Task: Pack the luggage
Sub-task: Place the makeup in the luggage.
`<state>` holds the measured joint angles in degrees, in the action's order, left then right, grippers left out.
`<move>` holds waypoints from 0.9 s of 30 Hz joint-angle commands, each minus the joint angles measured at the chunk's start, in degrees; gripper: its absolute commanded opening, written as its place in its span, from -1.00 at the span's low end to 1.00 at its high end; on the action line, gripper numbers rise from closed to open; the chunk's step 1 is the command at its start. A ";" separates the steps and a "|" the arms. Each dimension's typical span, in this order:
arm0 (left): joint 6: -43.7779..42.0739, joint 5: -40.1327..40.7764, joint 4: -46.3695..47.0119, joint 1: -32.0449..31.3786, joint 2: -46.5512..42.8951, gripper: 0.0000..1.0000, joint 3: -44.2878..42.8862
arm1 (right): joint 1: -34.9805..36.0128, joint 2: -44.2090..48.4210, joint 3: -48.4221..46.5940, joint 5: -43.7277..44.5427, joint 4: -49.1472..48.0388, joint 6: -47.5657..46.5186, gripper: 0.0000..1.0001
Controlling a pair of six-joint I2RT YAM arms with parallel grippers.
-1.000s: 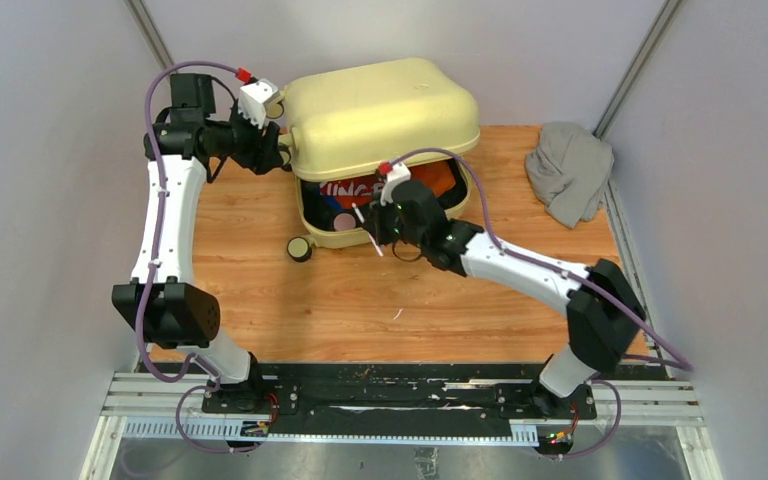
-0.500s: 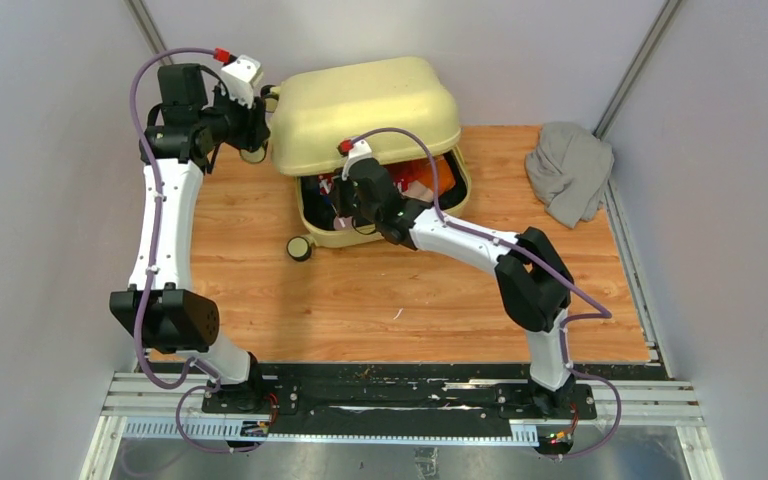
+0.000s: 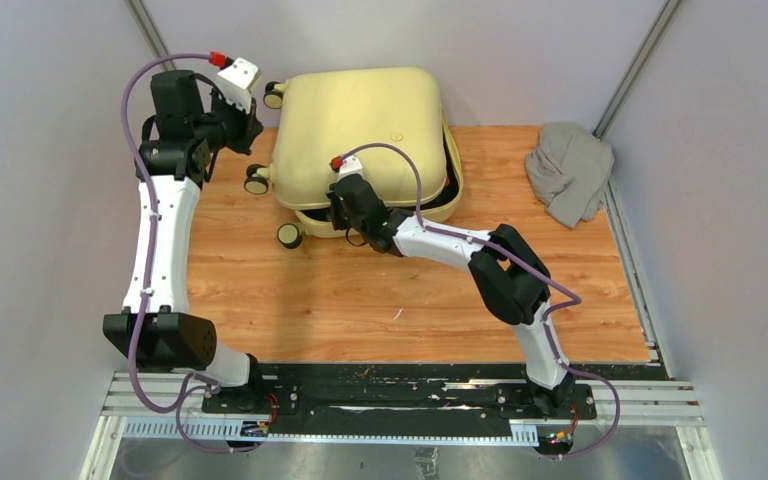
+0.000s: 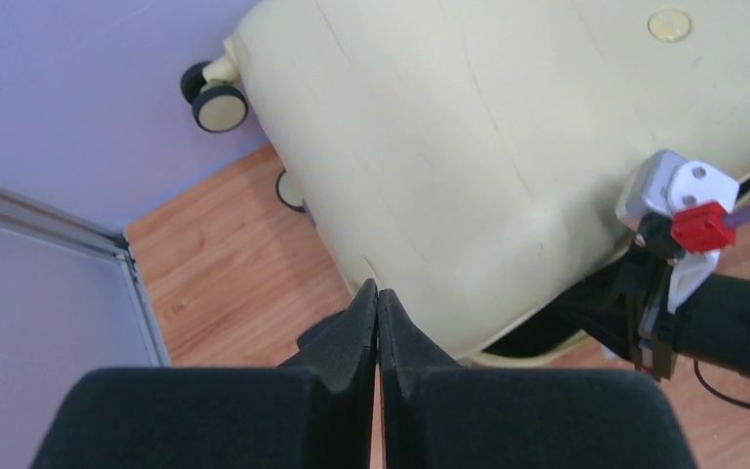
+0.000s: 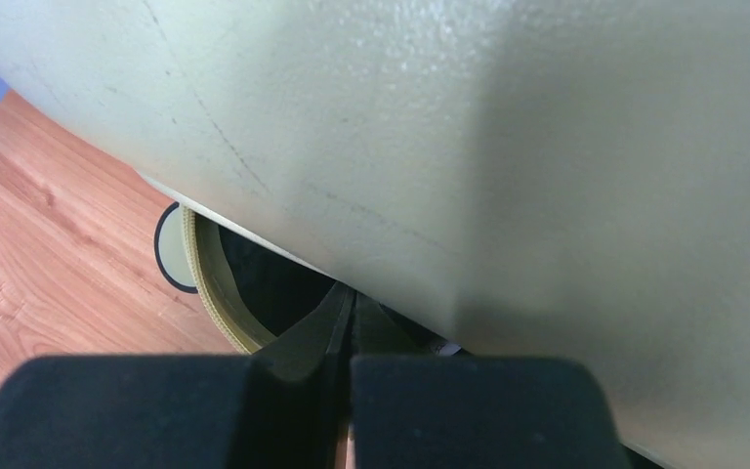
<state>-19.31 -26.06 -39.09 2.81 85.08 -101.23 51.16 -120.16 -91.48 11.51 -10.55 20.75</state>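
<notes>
The luggage [image 3: 360, 125], a pale yellow hard shell, lies at the back of the wooden table with its lid [image 4: 469, 127] lowered almost onto the lower shell [image 5: 210, 293]; a dark gap remains along the front. My left gripper [image 4: 378, 289] is shut on nothing, its tips just off the lid's left corner, seen beside the case in the top view [image 3: 253, 128]. My right gripper [image 5: 352, 295] is shut and empty, its tips poked into the gap under the lid's front edge. Its wrist [image 3: 355, 200] sits against the case front. The contents are hidden.
A crumpled grey cloth [image 3: 568, 170] lies at the back right of the table. Cream-and-black wheels [image 3: 256, 180] stick out on the luggage's left side, one at the front corner [image 3: 289, 235]. Grey walls close in on the left and the back.
The lid has dropped from raised to nearly closed. My left gripper shut and pulled back left off the lid. My right arm reached further forward and left, into the gap.
</notes>
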 commanded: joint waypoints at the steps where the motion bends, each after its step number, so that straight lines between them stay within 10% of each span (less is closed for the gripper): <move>1: -5.86 -0.01 -1.96 -0.17 -6.10 -0.77 6.89 | -1.19 1.03 -0.07 6.69 -1.16 -2.32 -0.93; 4: -11.29 3.32 -2.87 0.07 -8.25 0.11 13.65 | -1.21 3.18 2.02 5.69 -1.22 -3.18 -0.66; 7: -14.43 3.17 -5.18 2.06 -7.23 0.50 16.83 | -1.39 5.85 4.49 5.10 -1.56 -3.17 -0.27; 11: -18.49 3.63 -7.29 4.43 -2.34 0.67 16.59 | -2.46 9.45 7.22 2.78 -1.93 -1.03 0.12; 27: -42.06 -0.77 -7.23 3.56 8.54 1.00 12.98 | -5.62 17.51 13.10 -4.30 -1.58 3.28 0.15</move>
<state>-53.76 -24.99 -46.06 7.22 90.50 -85.19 47.77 -107.20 -80.55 5.61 -9.41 23.44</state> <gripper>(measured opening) 0.999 0.576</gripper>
